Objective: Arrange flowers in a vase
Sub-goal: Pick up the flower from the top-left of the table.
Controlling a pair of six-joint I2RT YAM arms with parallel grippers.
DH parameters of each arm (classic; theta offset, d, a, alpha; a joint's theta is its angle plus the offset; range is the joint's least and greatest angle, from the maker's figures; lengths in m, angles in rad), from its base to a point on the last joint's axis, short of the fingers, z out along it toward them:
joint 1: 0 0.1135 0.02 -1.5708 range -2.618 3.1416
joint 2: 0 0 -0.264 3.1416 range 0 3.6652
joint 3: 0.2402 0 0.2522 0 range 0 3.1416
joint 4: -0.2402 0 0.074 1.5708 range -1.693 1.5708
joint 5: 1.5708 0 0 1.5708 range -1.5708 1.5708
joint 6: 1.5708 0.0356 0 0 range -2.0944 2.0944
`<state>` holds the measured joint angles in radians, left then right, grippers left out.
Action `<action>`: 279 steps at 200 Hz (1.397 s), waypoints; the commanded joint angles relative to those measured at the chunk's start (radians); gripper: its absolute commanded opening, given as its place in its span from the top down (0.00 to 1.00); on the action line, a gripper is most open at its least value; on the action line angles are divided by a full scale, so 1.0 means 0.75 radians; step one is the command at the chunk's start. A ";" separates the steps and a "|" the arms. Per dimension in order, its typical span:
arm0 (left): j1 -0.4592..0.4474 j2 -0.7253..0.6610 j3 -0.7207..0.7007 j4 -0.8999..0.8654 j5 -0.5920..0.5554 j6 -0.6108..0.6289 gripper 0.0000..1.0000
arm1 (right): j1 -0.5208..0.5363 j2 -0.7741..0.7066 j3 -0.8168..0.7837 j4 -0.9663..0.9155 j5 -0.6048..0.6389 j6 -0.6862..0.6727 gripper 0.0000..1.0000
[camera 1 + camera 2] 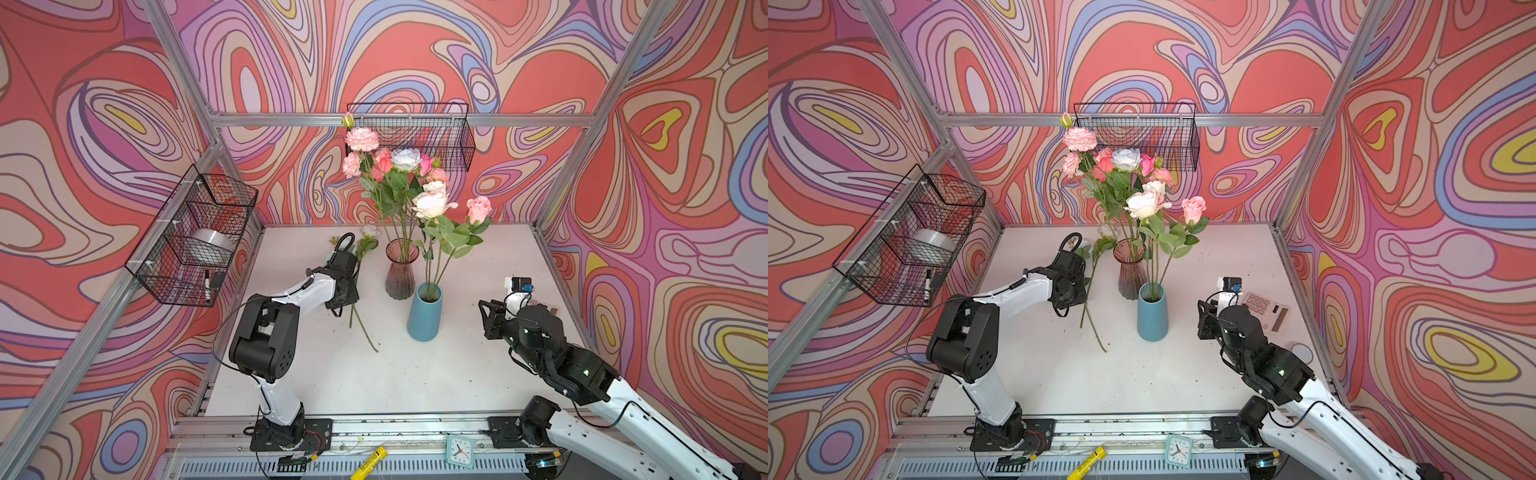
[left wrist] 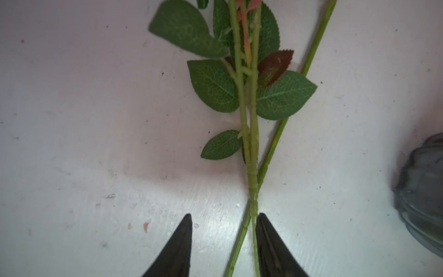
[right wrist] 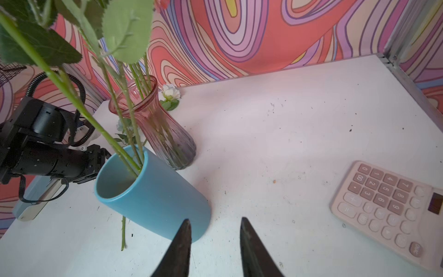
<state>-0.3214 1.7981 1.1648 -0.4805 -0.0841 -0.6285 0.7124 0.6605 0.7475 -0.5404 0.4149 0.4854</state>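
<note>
Flowers (image 2: 251,167) not yet placed, two crossed stems flat on the bench (image 1: 457,365), lie between the parted jaws of our left end effector (image 2: 224,215); closing here, we risk pinching both together or skidding off. Rightward, the pink glass vase (image 1: 401,274) and blue vase (image 1: 424,320) hold the rest and could tip if brushed; our right end effector (image 3: 215,219) hangs parted, empty.
</note>
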 commanded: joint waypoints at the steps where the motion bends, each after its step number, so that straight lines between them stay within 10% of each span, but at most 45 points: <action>1: 0.001 0.006 0.034 0.022 0.012 0.011 0.57 | -0.001 0.028 -0.021 0.052 0.066 0.060 0.65; 149: 0.030 0.046 0.077 0.068 0.008 0.011 1.00 | -0.001 0.064 -0.059 0.084 -0.037 0.096 0.65; 279: 0.031 -0.871 -0.343 0.397 0.112 0.004 1.00 | -0.001 0.101 0.075 0.079 -0.131 0.019 0.64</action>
<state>-0.3012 1.2488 0.9520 -0.2901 -0.0208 -0.6285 0.7124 0.7357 0.7746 -0.4862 0.3386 0.5240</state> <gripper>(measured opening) 0.061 0.358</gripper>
